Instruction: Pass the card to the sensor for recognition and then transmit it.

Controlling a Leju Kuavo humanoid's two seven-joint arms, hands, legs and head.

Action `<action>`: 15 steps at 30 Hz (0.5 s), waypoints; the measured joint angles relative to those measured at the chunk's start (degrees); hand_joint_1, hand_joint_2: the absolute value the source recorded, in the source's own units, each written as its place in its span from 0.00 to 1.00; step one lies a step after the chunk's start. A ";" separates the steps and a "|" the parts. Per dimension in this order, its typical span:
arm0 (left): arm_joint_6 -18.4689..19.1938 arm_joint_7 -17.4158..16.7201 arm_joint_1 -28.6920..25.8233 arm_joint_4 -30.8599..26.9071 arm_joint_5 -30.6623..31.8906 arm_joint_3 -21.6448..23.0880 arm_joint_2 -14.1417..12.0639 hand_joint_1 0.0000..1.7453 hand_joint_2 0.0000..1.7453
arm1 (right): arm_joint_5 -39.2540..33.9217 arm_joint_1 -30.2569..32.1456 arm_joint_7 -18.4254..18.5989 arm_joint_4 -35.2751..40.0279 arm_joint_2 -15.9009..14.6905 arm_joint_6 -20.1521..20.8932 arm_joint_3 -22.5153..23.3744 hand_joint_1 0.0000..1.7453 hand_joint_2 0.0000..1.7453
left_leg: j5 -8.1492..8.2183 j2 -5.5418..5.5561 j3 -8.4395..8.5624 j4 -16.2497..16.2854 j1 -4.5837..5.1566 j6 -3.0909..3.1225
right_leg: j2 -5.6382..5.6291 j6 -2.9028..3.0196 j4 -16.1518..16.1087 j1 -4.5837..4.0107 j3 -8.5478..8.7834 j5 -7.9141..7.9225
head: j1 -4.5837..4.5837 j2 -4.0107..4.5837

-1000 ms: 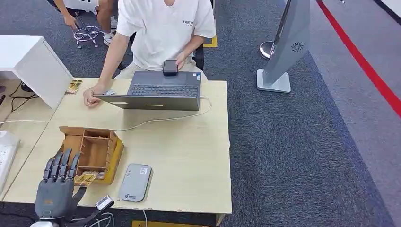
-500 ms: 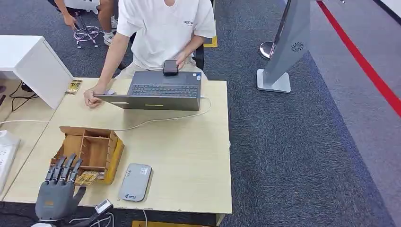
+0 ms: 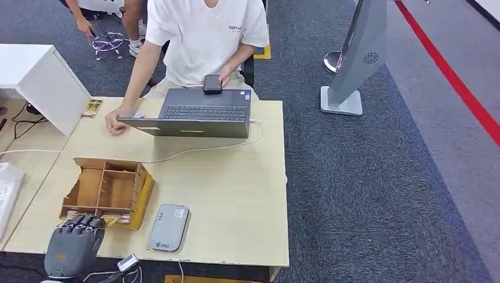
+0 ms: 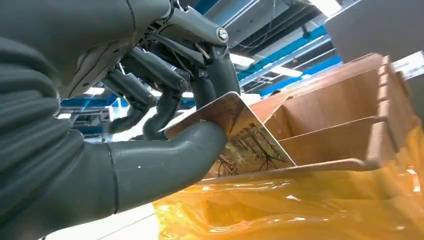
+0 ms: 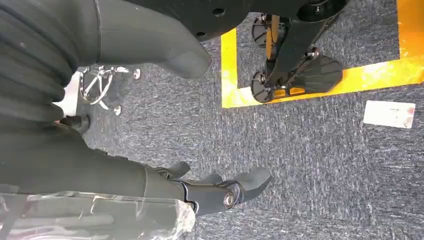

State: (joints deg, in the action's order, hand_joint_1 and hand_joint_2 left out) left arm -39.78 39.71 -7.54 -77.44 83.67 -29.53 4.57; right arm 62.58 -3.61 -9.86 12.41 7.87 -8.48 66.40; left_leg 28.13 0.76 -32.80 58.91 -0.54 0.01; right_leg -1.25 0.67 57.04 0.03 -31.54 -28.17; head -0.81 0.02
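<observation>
The pale wooden surface [image 3: 236,194] stands on grey carpet, a person working a dark laptop [image 3: 197,118] opposite. Since a second ago the left robot hand [image 3: 73,247] curled down, pinching the patterned card [image 4: 245,137] at the compartmented wooden box [image 3: 109,191]. The right robot hand [image 5: 220,192] hangs loosely spread, empty.

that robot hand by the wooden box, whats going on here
The robot's left hand is at the near edge of the wooden box, fingers curled. The left wrist view shows its thumb and fingers pinching a card at the box's front compartment. The grey card sensor lies on the table beside the box, with nothing on it yet. The right hand hangs over the carpet, holding nothing. A person sits across the table at a laptop.
</observation>
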 joint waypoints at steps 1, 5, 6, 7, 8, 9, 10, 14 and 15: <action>-0.02 0.07 0.05 0.07 -0.02 -0.11 0.07 1.00 1.00 | 0.00 0.00 0.00 0.00 0.00 0.00 0.00 0.00 1.00 | 0.00 0.00 0.00 0.00 0.00 0.00 | 0.00 0.00 0.00 0.00 0.00 0.00 | 0.00 0.00; -0.24 0.13 0.67 0.87 -0.81 -0.98 0.46 1.00 1.00 | 0.00 -0.01 0.07 0.00 0.00 0.00 0.02 0.00 1.00 | 0.00 0.00 0.00 0.00 0.00 0.00 | 0.01 0.00 0.00 0.00 0.00 0.00 | 0.00 0.00; -0.24 -0.26 0.93 0.96 0.00 -1.53 0.79 1.00 1.00 | 0.02 -0.01 0.13 0.00 0.00 0.00 0.02 0.00 1.00 | 0.00 0.00 0.01 0.00 0.00 0.00 | 0.00 0.00 0.00 0.00 0.00 0.00 | -0.02 0.00; -0.26 -0.46 0.96 0.96 0.22 -1.57 0.92 1.00 1.00 | 0.02 0.00 0.20 0.00 0.00 0.00 0.02 0.00 1.00 | 0.00 0.00 0.01 0.00 0.00 0.00 | 0.00 0.00 0.00 0.00 0.00 0.00 | 0.00 0.00; -0.35 -1.14 0.94 0.96 0.70 -1.57 1.05 1.00 1.00 | 0.02 0.00 0.33 0.00 0.00 0.00 0.02 0.00 1.00 | 0.00 0.00 0.01 0.00 0.00 0.00 | 0.00 0.00 0.00 0.00 0.00 0.00 | 0.00 0.00; -0.42 -2.37 0.74 0.65 1.69 -1.51 1.27 1.00 1.00 | 0.02 -0.02 0.61 0.00 0.00 0.00 0.02 0.00 1.00 | 0.00 0.00 0.02 0.00 0.00 0.00 | -0.01 0.00 0.00 0.00 0.00 0.00 | 0.00 0.00; -0.44 -5.02 0.00 -0.49 3.31 -0.94 1.38 1.00 1.00 | 0.02 -0.02 0.79 0.00 0.00 0.00 0.02 0.00 1.00 | 0.00 -0.01 0.02 0.00 -0.01 0.00 | -0.05 0.00 0.00 -0.01 0.00 0.00 | 0.00 0.00; 0.88 -19.74 -4.66 -4.31 5.66 6.83 -2.58 1.00 1.00 | -0.11 0.07 1.49 0.00 0.00 0.07 0.02 0.00 1.00 | 0.05 -0.10 0.06 0.00 -0.02 -0.07 | -0.17 0.01 0.00 -0.02 -0.03 -0.01 | -0.09 0.00; 1.20 -20.83 -5.33 -5.03 5.73 8.27 -3.46 1.00 1.00 | -0.13 0.04 1.62 0.00 -0.02 0.09 0.02 0.00 1.00 | 0.05 -0.05 0.05 0.00 -0.02 -0.07 | -0.09 0.03 0.00 -0.02 -0.01 -0.03 | -0.07 0.00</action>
State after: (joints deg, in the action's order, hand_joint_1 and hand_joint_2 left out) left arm -38.58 18.88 -12.88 -82.47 89.39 -21.26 1.11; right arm 62.45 -3.57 -8.24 12.41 7.85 -8.39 66.42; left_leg 28.18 0.71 -32.75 58.91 -0.56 -0.07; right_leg -1.34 0.70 57.04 0.01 -31.56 -28.20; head -0.87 0.02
